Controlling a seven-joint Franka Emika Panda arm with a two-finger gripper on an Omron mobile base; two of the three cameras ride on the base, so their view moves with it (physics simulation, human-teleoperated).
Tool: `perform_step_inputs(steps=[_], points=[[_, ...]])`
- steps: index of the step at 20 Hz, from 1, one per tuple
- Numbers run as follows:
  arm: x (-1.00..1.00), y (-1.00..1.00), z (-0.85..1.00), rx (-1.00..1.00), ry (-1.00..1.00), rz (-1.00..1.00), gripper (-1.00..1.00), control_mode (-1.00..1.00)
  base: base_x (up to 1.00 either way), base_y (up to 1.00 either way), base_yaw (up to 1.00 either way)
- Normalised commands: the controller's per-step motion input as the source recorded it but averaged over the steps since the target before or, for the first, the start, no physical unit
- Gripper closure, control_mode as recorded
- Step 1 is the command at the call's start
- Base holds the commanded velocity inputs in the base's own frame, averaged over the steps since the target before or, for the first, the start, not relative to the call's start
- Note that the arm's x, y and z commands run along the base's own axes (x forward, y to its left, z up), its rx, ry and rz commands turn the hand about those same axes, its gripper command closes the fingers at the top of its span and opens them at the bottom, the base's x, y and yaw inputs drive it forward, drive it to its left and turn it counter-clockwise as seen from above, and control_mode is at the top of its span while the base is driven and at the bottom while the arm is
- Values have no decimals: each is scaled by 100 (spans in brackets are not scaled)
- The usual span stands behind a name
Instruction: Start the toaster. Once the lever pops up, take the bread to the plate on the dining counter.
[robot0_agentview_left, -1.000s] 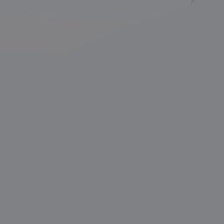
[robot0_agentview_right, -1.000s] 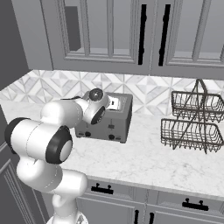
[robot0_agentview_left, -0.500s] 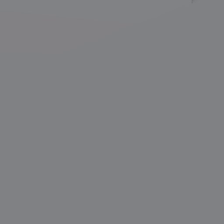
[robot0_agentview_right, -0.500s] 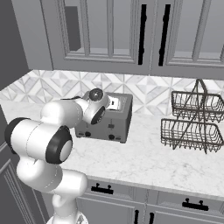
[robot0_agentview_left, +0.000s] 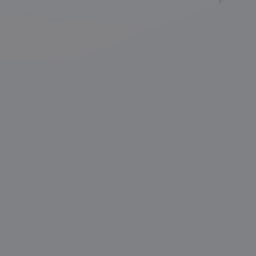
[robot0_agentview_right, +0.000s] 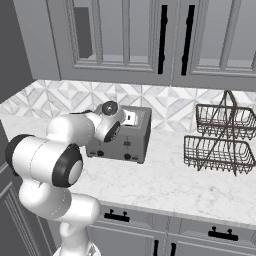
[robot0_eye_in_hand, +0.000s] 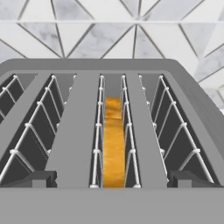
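The grey toaster (robot0_agentview_right: 131, 136) stands on the white counter against the tiled wall. In the hand view I look down at a slant on the toaster (robot0_eye_in_hand: 112, 70) and its slots. The bread (robot0_eye_in_hand: 113, 144), golden-tan and on edge, sits deep in the middle slot between wire guides. My gripper (robot0_eye_in_hand: 116, 179) hangs just above the toaster's top and is open. Its two dark fingertips (robot0_eye_in_hand: 43, 178) stand far apart, one on each side of the bread's slot, with nothing held. In the right base view my wrist covers the toaster's left end. The plate and the dining counter are out of view.
A two-tier dark wire basket (robot0_agentview_right: 220, 137) stands on the counter (robot0_agentview_right: 165, 185) to the toaster's right. Grey wall cabinets (robot0_agentview_right: 150, 40) hang above. Drawer fronts with black handles (robot0_agentview_right: 220, 234) run below the counter's edge.
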Motion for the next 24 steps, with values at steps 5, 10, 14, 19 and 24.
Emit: perform_step_inputs(steps=[5,10,14,19,24], points=[[0,0,0,0,0,0,-100,-100,0,0,0],[0,0,0,0,0,0,-100,-100,0,0,0],[0,0,0,0,0,0,-100,-100,0,0,0],[0,0,0,0,0,0,-100,-100,0,0,0],[0,0,0,0,0,0,-100,-100,0,0,0]])
